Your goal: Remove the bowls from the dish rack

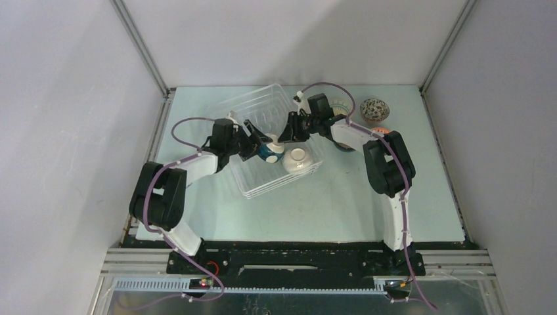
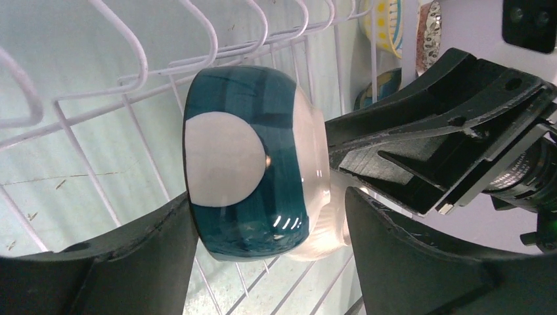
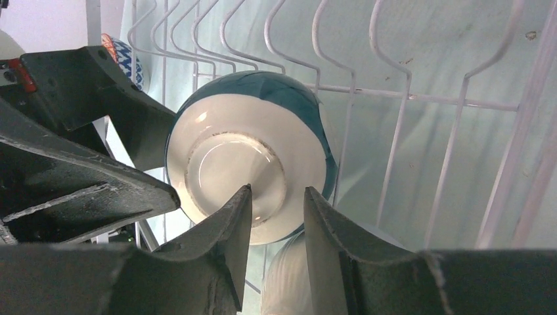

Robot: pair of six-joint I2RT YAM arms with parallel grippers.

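Left hand open around teal bowl (image 2: 246,131), right hand (image 3: 277,197) at its foot, grip unclear

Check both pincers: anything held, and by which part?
Left pincer is open around the teal bowl, one finger at its rim, the other at its foot. Right pincer sits at the foot ring; grip unclear.

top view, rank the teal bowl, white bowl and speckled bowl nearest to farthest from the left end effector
1. teal bowl: between the fingers of the left end effector, inside the dish rack.
2. white bowl: just right of the teal one, also in the rack.
3. speckled bowl: far back right, outside the rack.
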